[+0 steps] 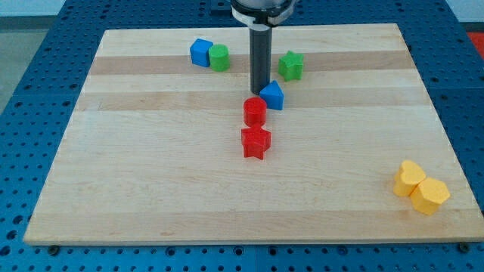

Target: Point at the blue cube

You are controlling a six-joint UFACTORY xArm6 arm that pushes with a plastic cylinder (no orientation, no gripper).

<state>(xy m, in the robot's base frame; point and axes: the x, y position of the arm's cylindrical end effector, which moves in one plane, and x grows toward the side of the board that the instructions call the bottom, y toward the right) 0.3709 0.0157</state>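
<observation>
Blue cube (pixel 200 52) sits well up-left of my tip (pixel 259 94), green cylinder (pixel 219 57) touching it; tip holds nothing, bare board (pixel 151 151) between

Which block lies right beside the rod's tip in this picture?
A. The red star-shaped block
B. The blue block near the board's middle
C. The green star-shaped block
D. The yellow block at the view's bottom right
B: my tip stands just at the view's left of the blue block, with the red cylinder just below it.
</observation>
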